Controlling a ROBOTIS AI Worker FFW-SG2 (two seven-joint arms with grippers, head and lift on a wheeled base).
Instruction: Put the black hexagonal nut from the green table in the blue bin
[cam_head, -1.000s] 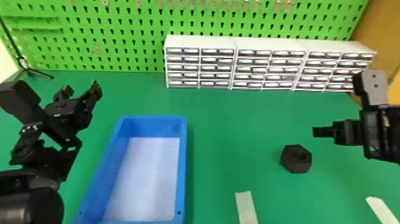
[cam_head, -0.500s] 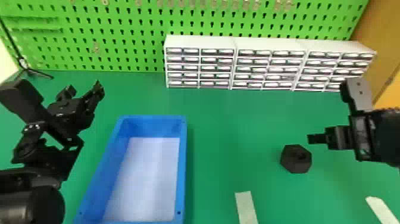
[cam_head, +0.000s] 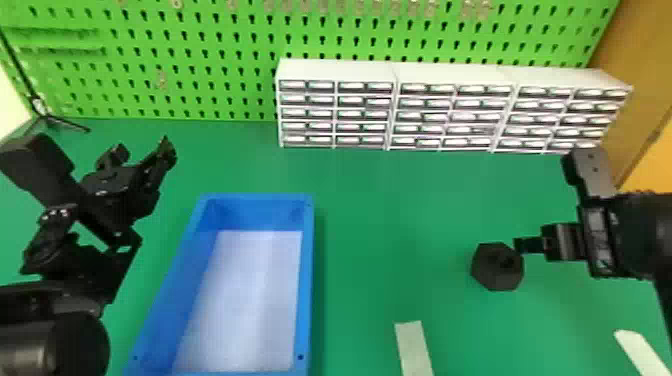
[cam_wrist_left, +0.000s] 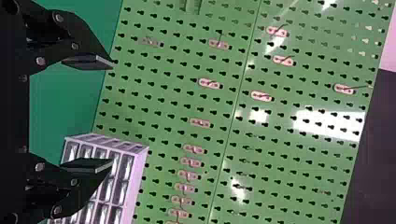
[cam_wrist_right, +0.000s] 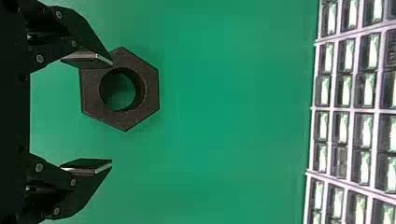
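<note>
In the head view, the nut (cam_head: 497, 266) lies flat on the green table (cam_head: 380, 225), outside the bin (cam_head: 307, 280) and at 3 o'clock from it, well apart. The right gripper (cam_head: 522, 245) points in from 3 o'clock, its tip just by the nut's edge between 1 and 2 o'clock. The left gripper (cam_head: 142, 150) sits at 11 o'clock from the bin, fingers spread wide. Roughly at 12 o'clock from the nut, the drawers (cam_head: 335, 72) stand along the pegboard (cam_head: 225, 75). One pale strip (cam_head: 412, 345) lies between 7 and 8 o'clock from the nut, another strip (cam_head: 642, 350) at 4 o'clock. In the left wrist view, the left gripper (cam_wrist_left: 113, 113) has its two fingers wide apart, with the pegboard and drawers beyond. In the right wrist view, the right gripper (cam_wrist_right: 112, 113) has its fingers wide apart too; one finger's pad (cam_wrist_right: 88, 58) overlaps the nut's edge, the other is clear of it, and whether the first touches the nut I cannot tell. The nut's round hole shows green through it.
</note>
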